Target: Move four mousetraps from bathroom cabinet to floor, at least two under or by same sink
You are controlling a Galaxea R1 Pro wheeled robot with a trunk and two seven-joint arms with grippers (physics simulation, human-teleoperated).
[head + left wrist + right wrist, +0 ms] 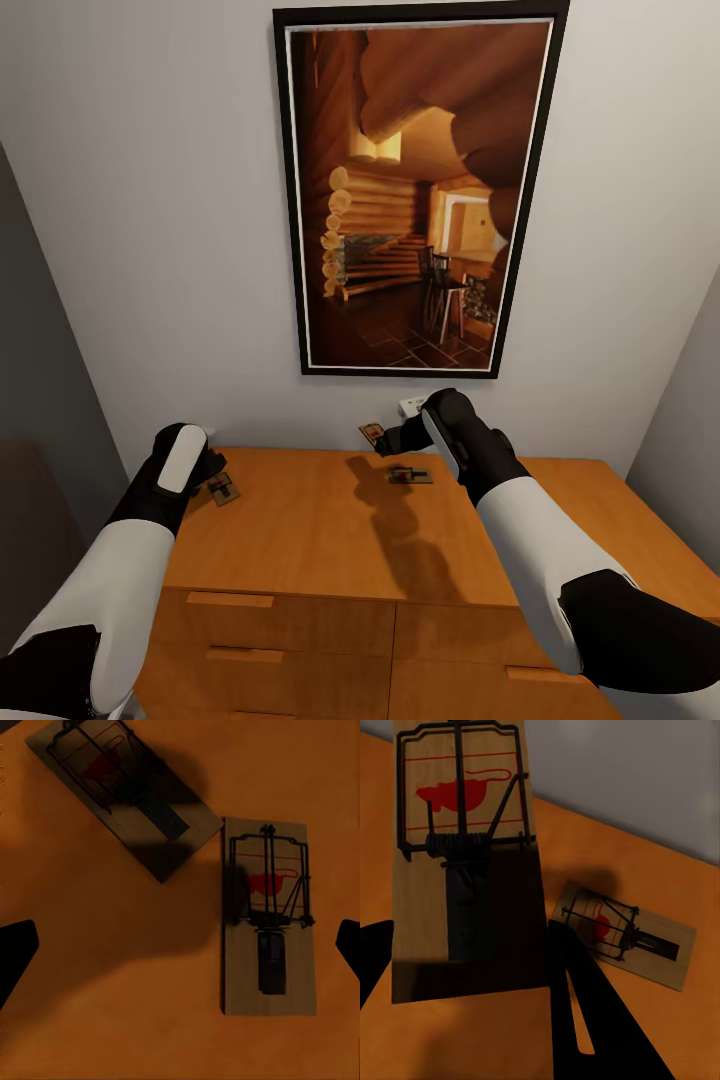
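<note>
Right wrist view: right gripper [472, 967] clamps a mousetrap [465, 862], lifted clear for carrying.
Spare trap [624, 932]: flat on the cabinet [472, 1042], near the wall [645, 772].
Left gripper [180, 945]: spread wide above two more traps [266, 919] [124, 791], apparently lining up a grab.
Floor placement: not begun.

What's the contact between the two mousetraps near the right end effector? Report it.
Apart. The head view shows cabinet top between the raised mousetrap and the flat mousetrap.
</note>
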